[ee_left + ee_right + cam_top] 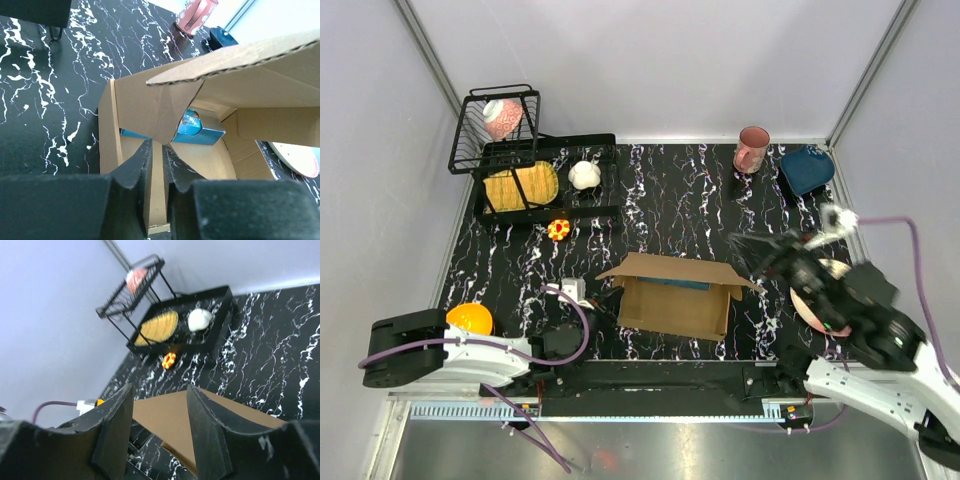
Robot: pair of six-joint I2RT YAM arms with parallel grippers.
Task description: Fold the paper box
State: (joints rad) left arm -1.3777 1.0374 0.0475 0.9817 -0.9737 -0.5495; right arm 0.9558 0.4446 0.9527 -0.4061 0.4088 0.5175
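The paper box (675, 300) lies open at mid-table, brown cardboard with its flaps spread, and a blue packet (196, 129) rests against its far wall. My left gripper (156, 146) reaches in at the box's left side (600, 305). Its jaws stand nearly together, with a strip of the box's cardboard (157, 190) filling the narrow gap. A large flap (240, 65) hangs over it. My right gripper (160, 390) hovers open in the air by the box's right end (755, 255), holding nothing. The box's flap (175, 420) shows beyond its fingers.
A black dish rack (535, 165) stands at the back left, with a small red-yellow toy (558, 229) in front of it. A pink mug (752, 148) and a blue bowl (807, 168) sit at the back right. An orange-yellow bowl lies near left, and a plate (812, 300) under the right arm.
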